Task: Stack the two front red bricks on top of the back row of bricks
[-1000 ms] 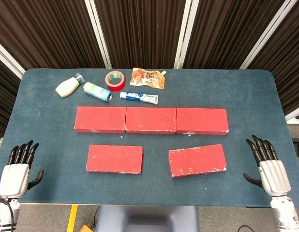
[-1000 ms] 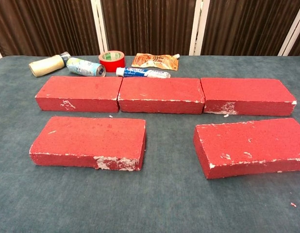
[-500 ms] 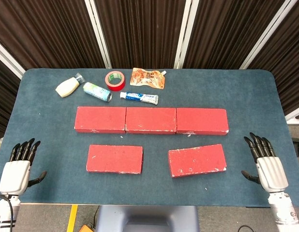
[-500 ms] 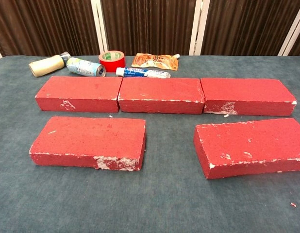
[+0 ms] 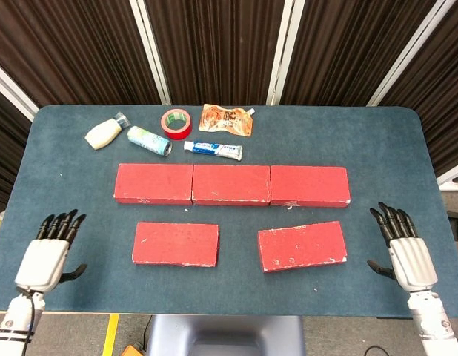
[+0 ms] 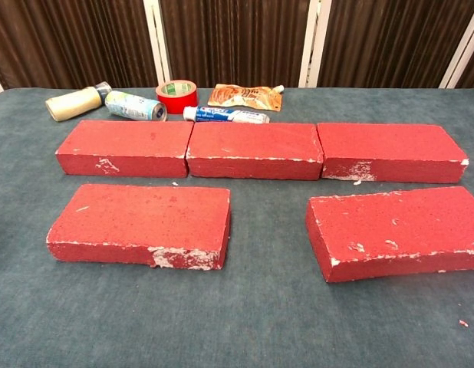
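Three red bricks form the back row [image 5: 231, 185] [image 6: 255, 149], laid end to end. In front lie two more red bricks: the front left brick [image 5: 176, 243] [image 6: 141, 224] and the front right brick [image 5: 301, 245] [image 6: 396, 231], the latter slightly skewed. My left hand [image 5: 48, 256] hovers over the table's front left edge, fingers spread and empty, well left of the front left brick. My right hand [image 5: 403, 250] is at the front right, fingers apart, empty, right of the front right brick. Neither hand shows in the chest view.
Behind the back row lie a cream bottle [image 5: 104, 133] [image 6: 74, 103], a teal tube bottle [image 5: 148, 141] [image 6: 135, 106], a red tape roll [image 5: 176, 123] [image 6: 176, 96], a toothpaste tube [image 5: 213, 150] [image 6: 225, 115] and an orange pouch [image 5: 227, 120] [image 6: 245, 96]. The blue table [image 5: 377, 148] ends close to both hands.
My left hand has moved right and slightly forward over the table edge. My right hand has shifted a little inward. The bricks have not moved.
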Robot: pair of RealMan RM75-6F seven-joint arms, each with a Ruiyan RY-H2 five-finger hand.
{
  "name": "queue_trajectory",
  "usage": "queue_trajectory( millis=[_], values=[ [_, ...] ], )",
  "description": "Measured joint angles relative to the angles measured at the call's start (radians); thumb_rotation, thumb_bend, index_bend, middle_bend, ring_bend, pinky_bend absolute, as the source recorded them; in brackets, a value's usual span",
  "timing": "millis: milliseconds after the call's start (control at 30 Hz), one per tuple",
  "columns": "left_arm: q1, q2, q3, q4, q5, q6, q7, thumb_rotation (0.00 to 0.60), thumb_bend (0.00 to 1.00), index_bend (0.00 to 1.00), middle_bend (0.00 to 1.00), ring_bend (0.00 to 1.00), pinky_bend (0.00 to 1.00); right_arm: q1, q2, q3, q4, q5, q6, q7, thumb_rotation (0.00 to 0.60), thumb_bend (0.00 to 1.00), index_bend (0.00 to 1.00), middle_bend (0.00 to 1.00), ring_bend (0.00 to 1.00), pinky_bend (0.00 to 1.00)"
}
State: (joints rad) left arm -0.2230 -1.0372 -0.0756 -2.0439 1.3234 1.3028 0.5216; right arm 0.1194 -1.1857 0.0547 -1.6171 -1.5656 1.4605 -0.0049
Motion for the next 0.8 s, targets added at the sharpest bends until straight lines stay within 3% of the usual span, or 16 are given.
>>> queue_trajectory(
  millis=[267,433,600,800],
  values=[
    [-0.143,0.021,-0.044,-0.151,-0.291,-0.144,0.119,0.600,0.18,0.00,0.00,0.00,0.00,0.021,-0.005,0.008,0.019,0.018,-0.034,0.005,0.600,0.00,0.00,0.04,0.01,0.00],
    [-0.254,0.009,-0.058,-0.239,-0.460,-0.182,0.220,0.600,0.04,0.00,0.00,0.00,0.00,0.036,-0.015,0.013,0.043,0.029,-0.055,0.013,0.600,0.00,0.00,0.04,0.01,0.00],
    [-0.341,-0.043,-0.061,-0.292,-0.579,-0.137,0.315,0.600,0.00,0.00,0.00,0.00,0.00,0.057,-0.025,0.018,0.064,0.031,-0.077,0.014,0.600,0.00,0.00,0.04,0.01,0.00],
    [-0.386,-0.140,-0.049,-0.277,-0.596,-0.025,0.380,0.600,0.00,0.00,0.00,0.00,0.00,0.059,-0.021,0.039,0.052,0.023,-0.034,0.012,0.600,0.00,0.00,0.04,0.01,0.00]
  ],
)
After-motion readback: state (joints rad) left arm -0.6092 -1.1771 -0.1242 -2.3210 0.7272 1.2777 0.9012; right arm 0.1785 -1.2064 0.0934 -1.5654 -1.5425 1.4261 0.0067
